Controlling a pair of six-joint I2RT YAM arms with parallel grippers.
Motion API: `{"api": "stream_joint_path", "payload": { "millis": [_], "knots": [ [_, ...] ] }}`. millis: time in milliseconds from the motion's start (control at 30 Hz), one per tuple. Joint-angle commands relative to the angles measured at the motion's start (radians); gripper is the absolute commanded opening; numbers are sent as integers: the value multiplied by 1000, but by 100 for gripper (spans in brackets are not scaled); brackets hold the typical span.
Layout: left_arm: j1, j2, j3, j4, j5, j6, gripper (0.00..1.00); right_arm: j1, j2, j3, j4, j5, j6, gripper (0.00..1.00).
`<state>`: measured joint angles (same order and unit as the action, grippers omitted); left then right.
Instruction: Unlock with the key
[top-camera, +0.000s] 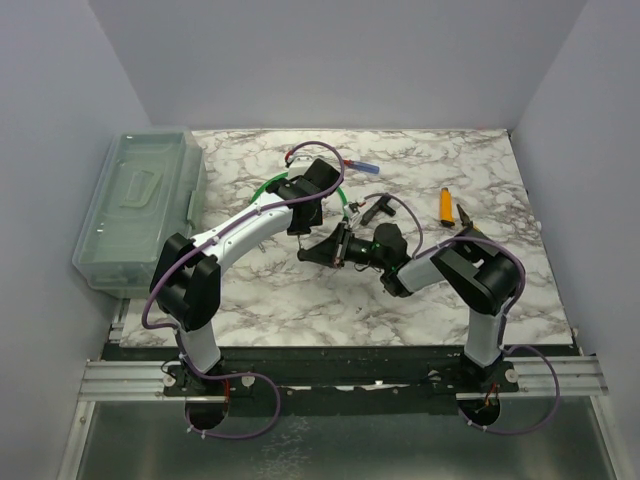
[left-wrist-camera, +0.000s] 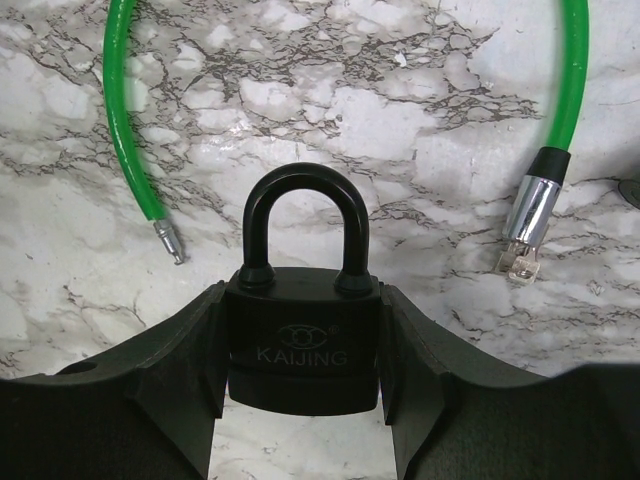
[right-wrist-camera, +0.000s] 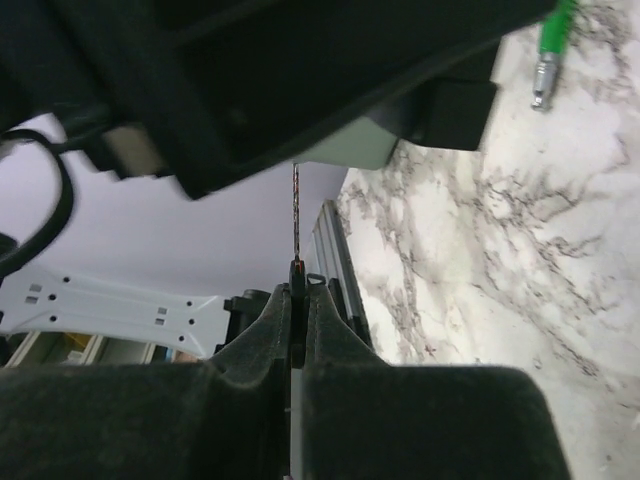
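Padlock (left-wrist-camera: 300, 350) gripped in the left gripper (left-wrist-camera: 302, 305). Jaws held apart by the body, clamped flat on its two side faces, with the shackle (left-wrist-camera: 305, 195) out beyond the fingertips and seated at both legs. Judged heavy for its bulk, rigid and smooth-painted, so likely to slide or twist under a push unless squeezed on the flat flanks, as here. No better hold visible. Best to avoid the shackle, needed free to spring. Bottom face, back between the jaws toward the wrist, best left uncovered for the keyhole; hidden from this camera.

Key (right-wrist-camera: 296, 215) pinched in the right gripper (right-wrist-camera: 297, 300). Jaws together on the bow, with the blade seen edge-on, straight out ahead of the tips. Thin, stiff and light. Probably prone to pivot in the pinch if loaded sideways, and to bend or jam if driven in crooked. Best held deep on the bow, flat faces against the pads, for turning force. Tip up against the dark underside just ahead of the jaws; cannot tell whether inside the keyhole or only touching.

Judged not yet unlocked. Probably calls for a straight push along the blade, then a wrist roll, with the left grip resisting the twist.

Beyond the left tips, on the table (left-wrist-camera: 400, 110): green cable (left-wrist-camera: 122, 120), ends loose to either side of the shackle, apart from it, not threaded through.
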<state>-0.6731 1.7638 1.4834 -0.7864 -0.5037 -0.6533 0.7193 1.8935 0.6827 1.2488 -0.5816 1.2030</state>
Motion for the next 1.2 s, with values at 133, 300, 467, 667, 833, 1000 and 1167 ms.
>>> {"api": "stream_joint_path", "payload": {
  "millis": [133,300,467,667,833,1000,1167],
  "knots": [
    [6,-40,30,29,17,-11,0,10,35,24,-104,56,-42,0],
    [5,-45,29,29,30,-12,0,11,44,45,-123,61,-52,0],
    [5,-44,28,29,46,-14,0,11,55,64,-145,73,-60,0],
    [5,-45,28,29,54,-16,0,11,65,85,-168,78,-65,0],
    [5,-43,26,29,48,-7,0,11,50,73,-203,90,-80,0],
    [5,-40,26,29,50,-6,0,10,39,61,-210,100,-85,0],
    [5,-42,26,29,51,-4,0,10,27,69,-219,102,-93,0]
  ]
}}
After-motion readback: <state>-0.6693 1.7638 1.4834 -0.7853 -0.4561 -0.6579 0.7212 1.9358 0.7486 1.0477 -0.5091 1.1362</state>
